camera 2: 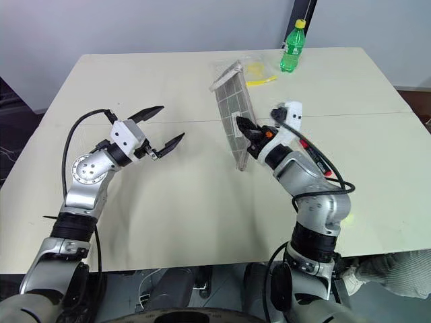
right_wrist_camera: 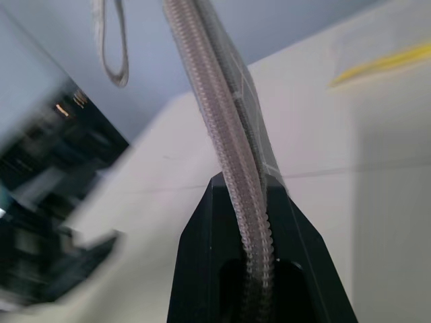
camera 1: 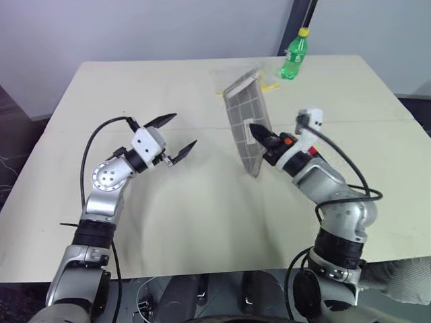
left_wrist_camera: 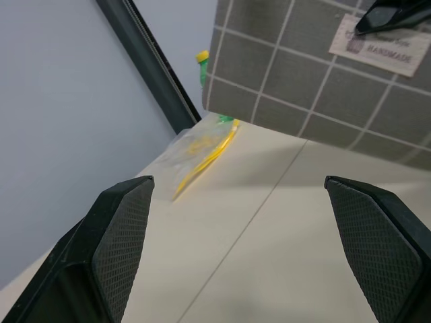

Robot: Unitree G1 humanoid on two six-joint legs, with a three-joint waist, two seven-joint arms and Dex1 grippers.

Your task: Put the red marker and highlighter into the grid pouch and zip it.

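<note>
The right tool (camera 1: 259, 131), right of centre in the frame, is clamped on the zipper edge of the grid pouch (camera 1: 244, 114), holding it up off the desk (camera 1: 202, 202) near its small white label (camera 2: 237, 125). The left tool (camera 1: 176, 136), at centre left, is spread wide and holds nothing, apart from the pouch. A green bottle (camera 1: 294, 56) and a clear plastic bag (camera 2: 254, 68) sit at the upper right.

Cream table (camera 1: 202, 222) against pale grey wall (camera 1: 135, 27); dark vertical post (camera 1: 291, 20) behind.
</note>
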